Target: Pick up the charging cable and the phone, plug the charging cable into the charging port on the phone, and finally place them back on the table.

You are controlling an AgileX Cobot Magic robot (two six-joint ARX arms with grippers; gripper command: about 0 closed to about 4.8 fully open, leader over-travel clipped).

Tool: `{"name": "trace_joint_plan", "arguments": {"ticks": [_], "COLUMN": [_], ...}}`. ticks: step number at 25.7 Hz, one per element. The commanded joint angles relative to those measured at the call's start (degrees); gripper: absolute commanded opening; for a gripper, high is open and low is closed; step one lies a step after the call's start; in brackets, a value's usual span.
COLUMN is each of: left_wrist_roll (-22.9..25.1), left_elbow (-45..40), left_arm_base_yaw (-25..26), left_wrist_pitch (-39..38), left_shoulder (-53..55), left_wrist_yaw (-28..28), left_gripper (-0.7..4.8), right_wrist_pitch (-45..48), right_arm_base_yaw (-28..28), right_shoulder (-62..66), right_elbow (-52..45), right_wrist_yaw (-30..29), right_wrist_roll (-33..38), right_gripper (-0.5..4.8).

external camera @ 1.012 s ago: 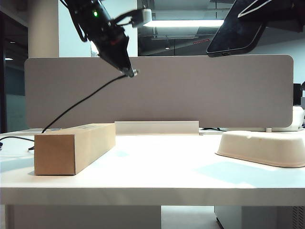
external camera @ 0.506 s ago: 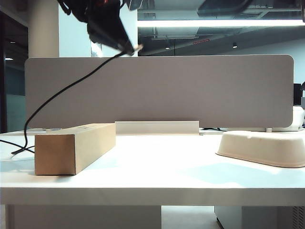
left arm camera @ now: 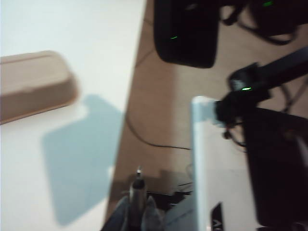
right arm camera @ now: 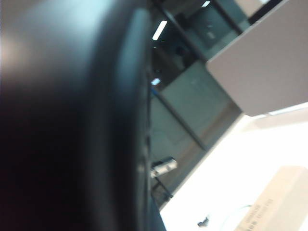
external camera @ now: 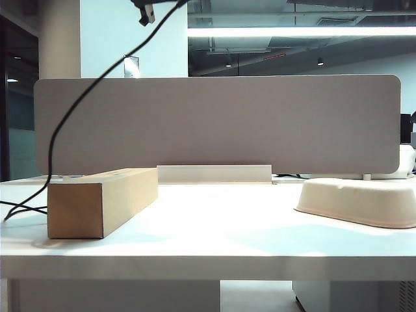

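While the left gripper (left arm camera: 138, 211) is clamped on the cable (external camera: 71, 110) high above the table (external camera: 214, 227), the phone (right arm camera: 67, 115) is held by the right gripper.

A ceiling strip light (external camera: 296, 31) at twelve o'clock brightens the exterior view; the bench (external camera: 214, 227) glares white, with soft shadows beside the box (external camera: 97, 201); both wrist views are blurred; the phone (right arm camera: 62, 120) fills about the left half of the right one, dark and unfocused.
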Motion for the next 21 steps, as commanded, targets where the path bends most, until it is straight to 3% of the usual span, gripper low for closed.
{"name": "trace_joint_plan", "arguments": {"ticks": [1, 8, 21], "left_wrist_roll": [0.3, 0.3, -0.4], "left_elbow": [0.3, 0.3, 0.3], "left_arm_base_yaw": [-2.0, -8.3, -9.1], "left_wrist_pitch": [-0.5, 0.8, 4.7], "left_shoulder": [-0.3, -0.3, 0.6], "left_wrist_yaw": [1.9, 2.6, 8.0], "left_gripper": [-0.06, -0.06, -0.06], "right_wrist_pitch": [4.7, 4.7, 4.8], "right_arm_base_yaw": [0.1, 0.1, 0.1], "right_shoulder": [-0.4, -0.4, -0.4], "right_elbow": [0.5, 0.5, 0.5], "right_wrist_yaw": [-0.5, -2.0, -4.9], "right_wrist_roll": [3.3, 5.7, 6.8], "right_gripper": [-0.09, -0.09, -0.09]}}
